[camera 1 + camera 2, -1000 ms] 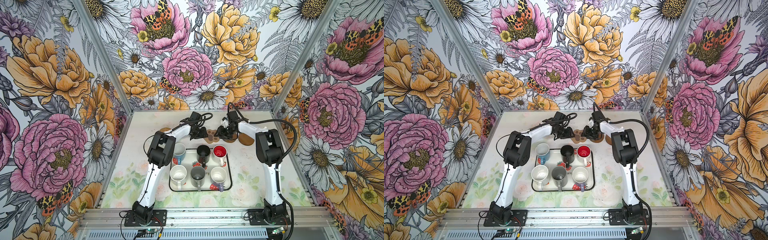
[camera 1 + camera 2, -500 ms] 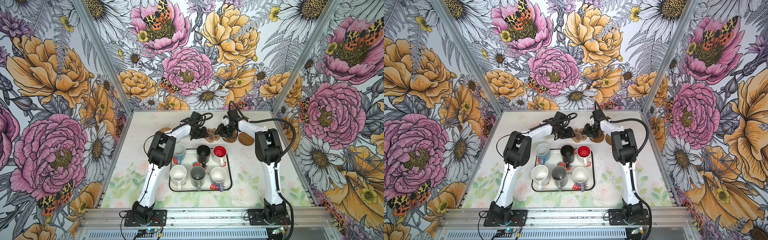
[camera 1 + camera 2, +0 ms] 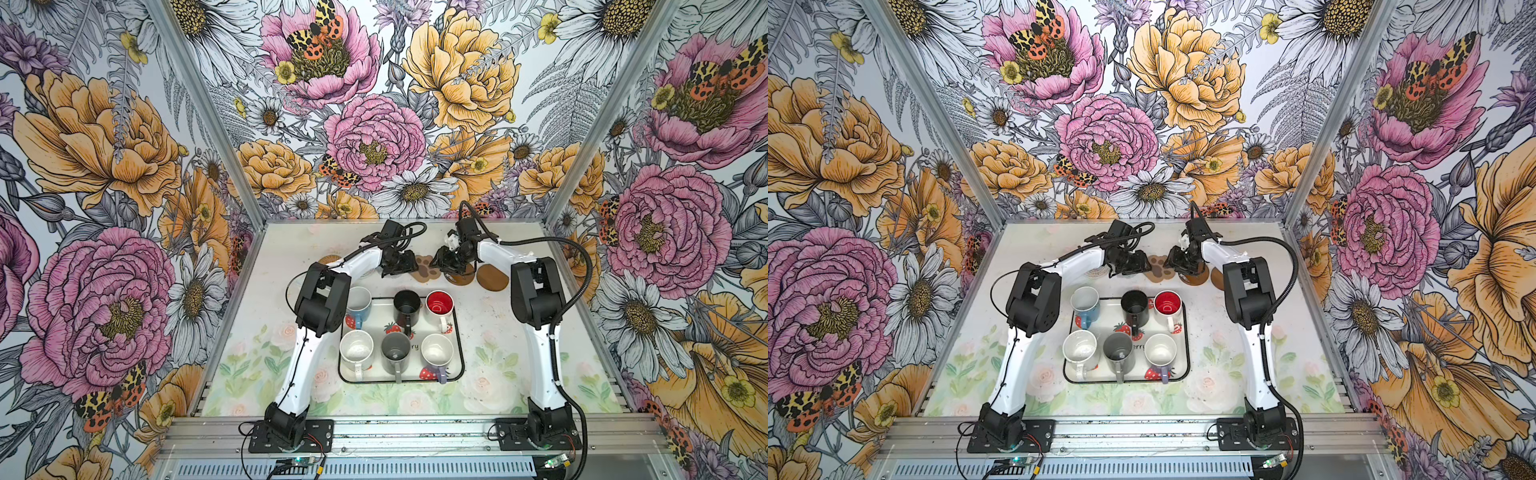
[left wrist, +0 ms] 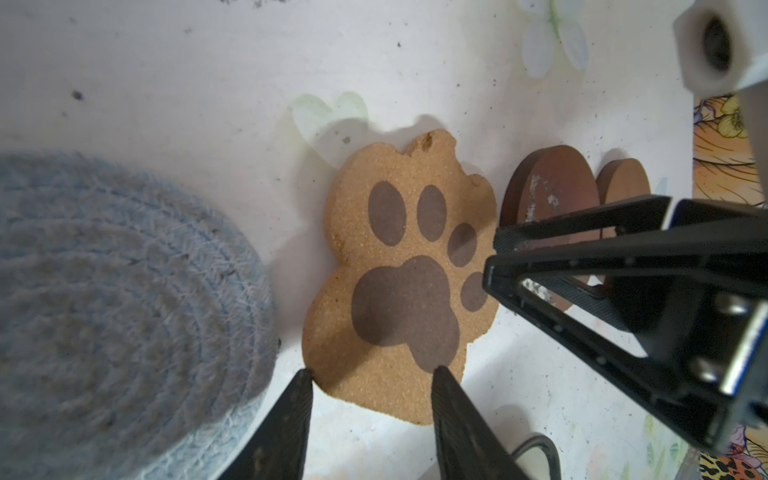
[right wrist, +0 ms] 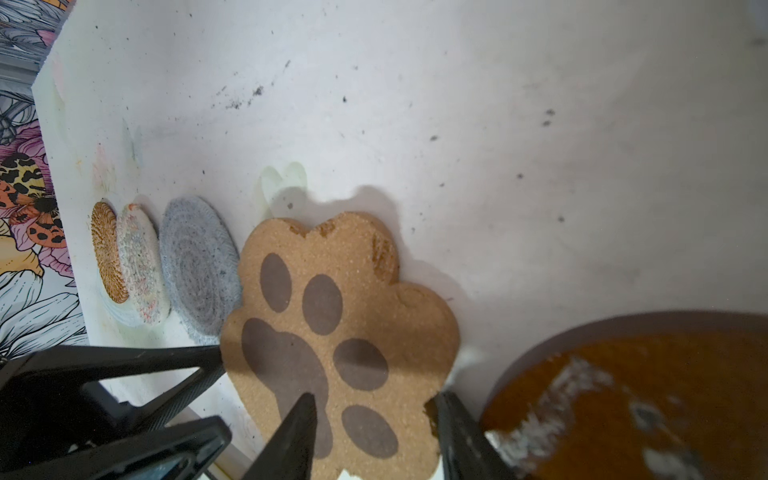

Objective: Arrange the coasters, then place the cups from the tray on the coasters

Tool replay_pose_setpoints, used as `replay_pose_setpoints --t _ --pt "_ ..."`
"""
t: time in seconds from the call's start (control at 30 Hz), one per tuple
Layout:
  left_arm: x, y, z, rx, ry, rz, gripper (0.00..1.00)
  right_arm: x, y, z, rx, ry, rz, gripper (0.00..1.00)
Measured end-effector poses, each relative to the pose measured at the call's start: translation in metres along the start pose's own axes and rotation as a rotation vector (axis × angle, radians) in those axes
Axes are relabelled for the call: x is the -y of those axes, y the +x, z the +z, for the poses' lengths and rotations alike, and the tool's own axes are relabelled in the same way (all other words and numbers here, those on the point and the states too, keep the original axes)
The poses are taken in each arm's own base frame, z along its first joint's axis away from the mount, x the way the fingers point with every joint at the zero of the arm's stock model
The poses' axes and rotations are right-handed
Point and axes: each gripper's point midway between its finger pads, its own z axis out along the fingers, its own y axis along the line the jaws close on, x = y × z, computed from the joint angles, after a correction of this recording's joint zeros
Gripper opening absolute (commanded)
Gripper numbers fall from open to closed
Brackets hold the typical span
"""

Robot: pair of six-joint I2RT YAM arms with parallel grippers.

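Tan grainy paw-shaped coaster (image 3: 424, 268), just beyond the white strawberry-print tray (image 3: 458, 338), lying midway between left tool (image 4: 372, 372) and right tool (image 5: 374, 401), each with jaws apart, clamping nothing.

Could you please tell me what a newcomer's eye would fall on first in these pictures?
The huge painted flowers on the walls dominate both top views. At the far side of the table, the left gripper and right gripper face each other, jaws open, over the paw-shaped coaster. In the middle, six mugs stand on the strawberry tray.
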Motion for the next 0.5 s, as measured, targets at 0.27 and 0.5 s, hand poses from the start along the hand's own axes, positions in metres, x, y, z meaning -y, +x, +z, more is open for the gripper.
replay_pose_setpoints --t 0.27,0.5 --pt "0.009 -0.005 -0.012 0.021 0.013 0.010 0.49 -0.002 -0.002 -0.002 0.006 -0.004 -0.005 0.50" --pt "0.011 -0.004 -0.012 0.015 0.026 0.010 0.49 -0.019 -0.028 -0.010 0.063 -0.041 -0.035 0.50"
